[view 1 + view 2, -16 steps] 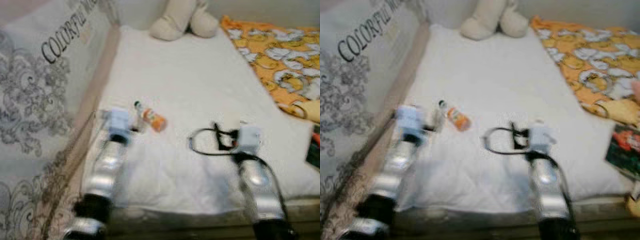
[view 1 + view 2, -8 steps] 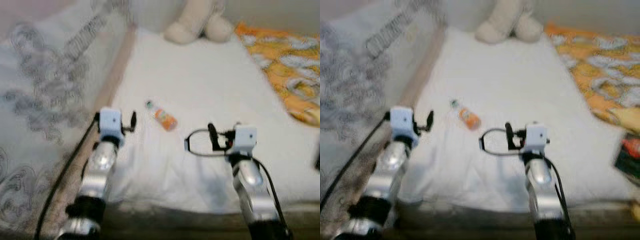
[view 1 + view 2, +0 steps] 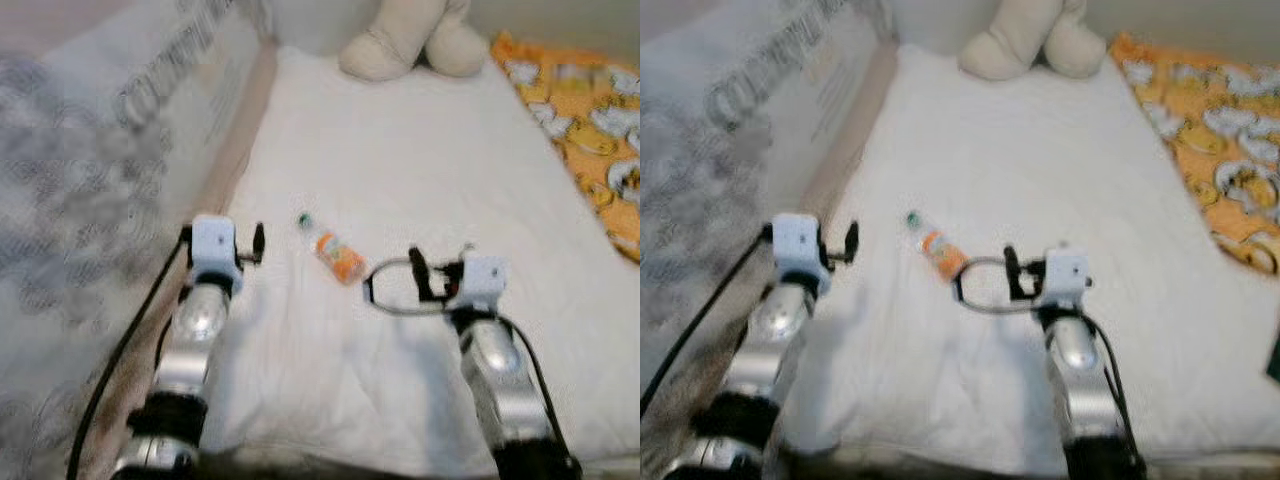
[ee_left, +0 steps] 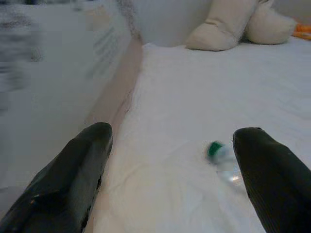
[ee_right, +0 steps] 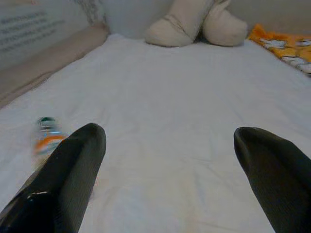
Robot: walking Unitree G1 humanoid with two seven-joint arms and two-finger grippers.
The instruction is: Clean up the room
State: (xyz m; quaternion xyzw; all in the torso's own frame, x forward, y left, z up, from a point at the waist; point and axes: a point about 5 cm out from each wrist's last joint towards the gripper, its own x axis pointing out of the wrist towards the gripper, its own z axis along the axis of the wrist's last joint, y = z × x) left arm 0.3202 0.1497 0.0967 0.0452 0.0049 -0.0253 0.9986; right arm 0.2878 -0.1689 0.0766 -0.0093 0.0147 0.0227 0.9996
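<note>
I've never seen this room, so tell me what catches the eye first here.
A small bottle with an orange label and green cap lies on its side on the white mattress, between the open left gripper and the open right gripper. At the far end sits a cream plush toy, with an orange patterned blanket along the robot's right.

Two arms of polished silver metal, each built of rounded cylindrical segments joined by a black collar near the lower end. Each forearm ends in a pale, box-shaped wrist housing. Left pincer: short black fingers projecting from the housing; a black cable runs along the outer side of the arm. Right pincer: black fingers beside a looped black cable; glossy, tapered black fingertips in the wrist view
</note>
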